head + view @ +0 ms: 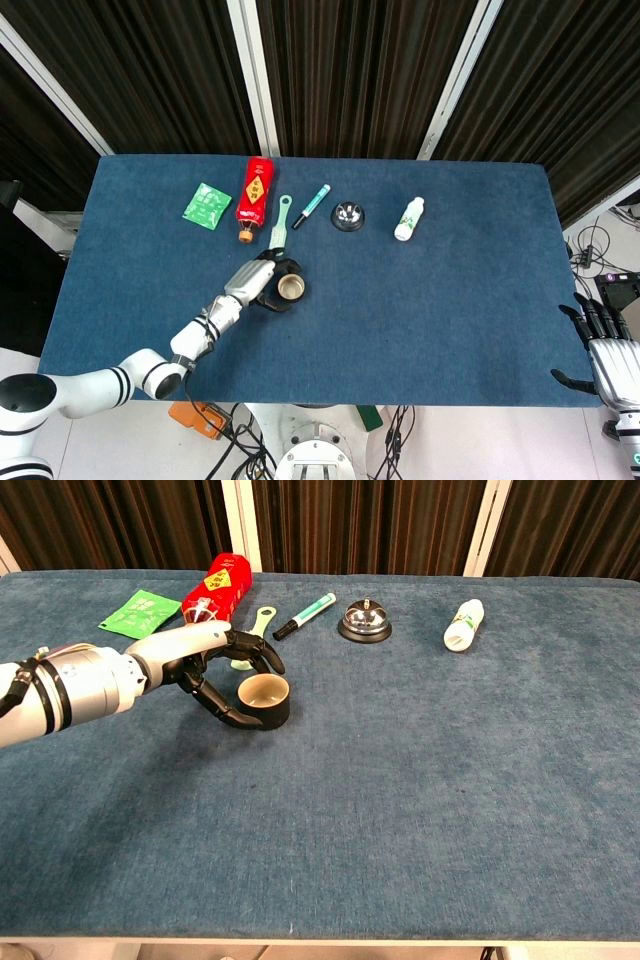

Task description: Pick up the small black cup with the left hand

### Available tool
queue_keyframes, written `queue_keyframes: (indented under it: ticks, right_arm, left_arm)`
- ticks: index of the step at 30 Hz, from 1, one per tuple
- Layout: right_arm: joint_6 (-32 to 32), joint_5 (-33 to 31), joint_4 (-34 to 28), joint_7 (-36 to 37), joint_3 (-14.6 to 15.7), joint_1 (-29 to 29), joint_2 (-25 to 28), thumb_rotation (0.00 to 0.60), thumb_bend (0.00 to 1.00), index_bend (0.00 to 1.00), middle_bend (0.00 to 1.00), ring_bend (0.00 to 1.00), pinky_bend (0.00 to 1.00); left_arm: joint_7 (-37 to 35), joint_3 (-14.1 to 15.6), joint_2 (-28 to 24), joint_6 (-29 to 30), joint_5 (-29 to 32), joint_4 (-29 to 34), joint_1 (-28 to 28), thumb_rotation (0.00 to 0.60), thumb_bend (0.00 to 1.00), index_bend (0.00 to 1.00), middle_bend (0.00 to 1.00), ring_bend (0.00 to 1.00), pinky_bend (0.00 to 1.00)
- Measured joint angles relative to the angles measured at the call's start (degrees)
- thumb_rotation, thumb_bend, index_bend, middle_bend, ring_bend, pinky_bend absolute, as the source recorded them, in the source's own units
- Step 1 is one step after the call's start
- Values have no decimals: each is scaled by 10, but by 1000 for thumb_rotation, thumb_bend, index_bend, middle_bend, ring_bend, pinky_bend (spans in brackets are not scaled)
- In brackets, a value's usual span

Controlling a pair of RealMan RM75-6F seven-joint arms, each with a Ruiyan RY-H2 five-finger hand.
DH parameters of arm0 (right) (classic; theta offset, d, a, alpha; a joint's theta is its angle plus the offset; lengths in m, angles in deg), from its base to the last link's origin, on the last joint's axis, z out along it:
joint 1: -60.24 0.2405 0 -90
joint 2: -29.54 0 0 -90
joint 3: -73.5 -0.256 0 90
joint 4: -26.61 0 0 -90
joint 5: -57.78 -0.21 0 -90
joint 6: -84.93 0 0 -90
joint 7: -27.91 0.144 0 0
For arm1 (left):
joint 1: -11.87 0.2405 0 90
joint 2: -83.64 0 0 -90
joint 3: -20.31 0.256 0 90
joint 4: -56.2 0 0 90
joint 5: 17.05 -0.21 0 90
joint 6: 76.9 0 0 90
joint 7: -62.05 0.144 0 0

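The small black cup (291, 289) (265, 701) stands upright on the blue table (420, 800), its tan inside showing. My left hand (262, 282) (215, 670) reaches it from the left. The fingers curve over the cup's far side and the thumb hooks along its near side low down. They frame the cup loosely, and I cannot tell whether they touch it. The cup rests on the cloth. My right hand (605, 350) hangs off the table's right front corner with fingers apart, holding nothing.
Along the back lie a green packet (140, 613), a red bottle (215, 590), a pale green brush (255, 630), a marker (305, 616), a call bell (364, 622) and a small white bottle (463, 625). The brush and red bottle lie just behind my left hand.
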Motion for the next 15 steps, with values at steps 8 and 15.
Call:
queue_keyframes:
  ticks: [8,15]
  right_arm:
    - [0,-2,-1,4,0,-1,2,600,204,217,65,6,56]
    - [3,-2,-2,6,1,0,4,600,203,220,65,6,58]
  left_arm:
    - [-16,4,11,-1,-5,-8,-4,600,196,357,394,39,71]
    - [-20,7,17,-3,-4,-18,-5,600,235,427,424,58,71]
